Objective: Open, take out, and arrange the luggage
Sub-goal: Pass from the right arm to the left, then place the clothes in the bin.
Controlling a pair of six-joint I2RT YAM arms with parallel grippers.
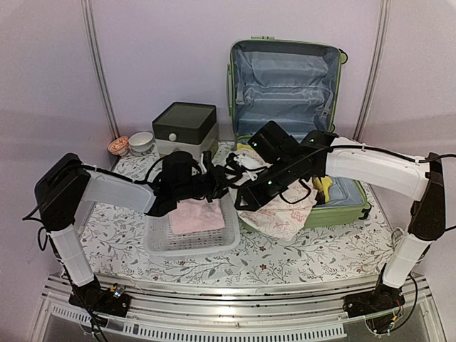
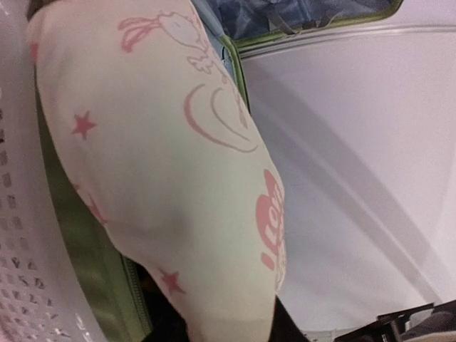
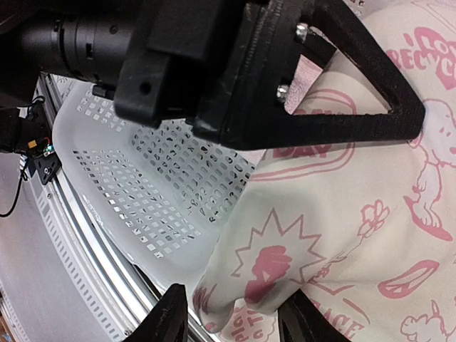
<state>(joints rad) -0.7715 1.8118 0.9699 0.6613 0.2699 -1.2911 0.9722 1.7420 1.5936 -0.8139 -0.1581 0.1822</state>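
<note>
Draping the printed cloth (image 1: 281, 214) over the luggage (image 1: 285, 85) rim, you are holding the right hand (image 3: 239, 320) spread around it (handing toward the basket (image 1: 192, 246), probably). Whether the left hand (image 1: 214, 185) is pinching, I cannot tell.

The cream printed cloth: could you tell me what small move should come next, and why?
Probably draw the right gripper back off the cloth: its fingers stand apart, the left gripper is at the cloth, and the basket stands beside it.
</note>
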